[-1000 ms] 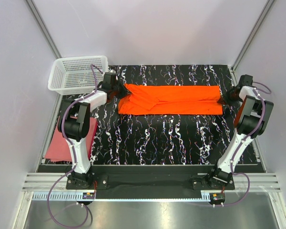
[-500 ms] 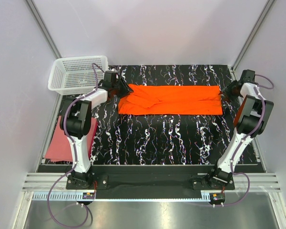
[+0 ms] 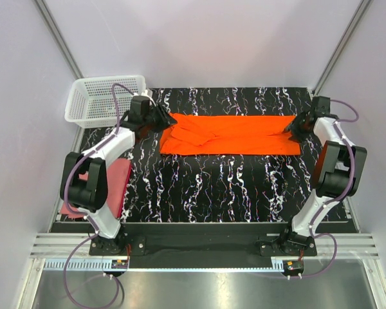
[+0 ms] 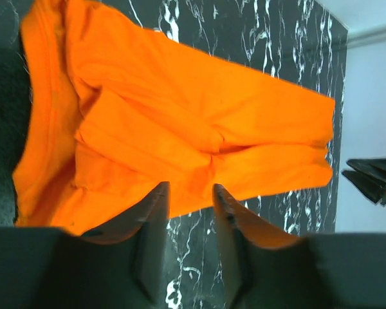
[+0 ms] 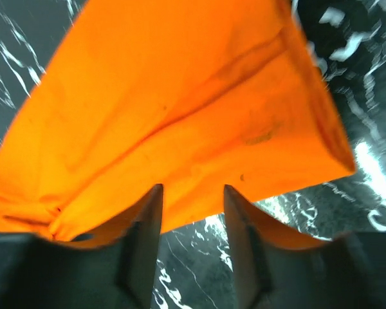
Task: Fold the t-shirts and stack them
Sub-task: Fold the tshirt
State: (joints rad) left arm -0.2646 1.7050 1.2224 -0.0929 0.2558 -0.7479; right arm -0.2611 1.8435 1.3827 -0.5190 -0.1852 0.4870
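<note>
The orange t-shirt (image 3: pixel 228 134) lies folded into a long flat strip across the far half of the black marbled table (image 3: pixel 206 187). My left gripper (image 3: pixel 164 120) hovers open just off the strip's left end. In the left wrist view its fingertips (image 4: pixel 189 190) frame the shirt (image 4: pixel 180 109) edge with nothing between them. My right gripper (image 3: pixel 293 127) stands open at the right end. In the right wrist view the gripper (image 5: pixel 192 190) is also empty over the cloth (image 5: pixel 180 109) edge. The pink-red t-shirt (image 3: pixel 119 187) lies at the table's left edge, partly hidden by the left arm.
A white mesh basket (image 3: pixel 103 100) stands at the back left corner, just behind the left gripper. Grey walls close in the table on three sides. The arm bases sit on the near rail (image 3: pixel 199 244).
Both grippers have opened and let go of the orange shirt's ends, which now rest on the table. The left arm's elbow has swung out to the left; the right gripper shifted slightly inward.
</note>
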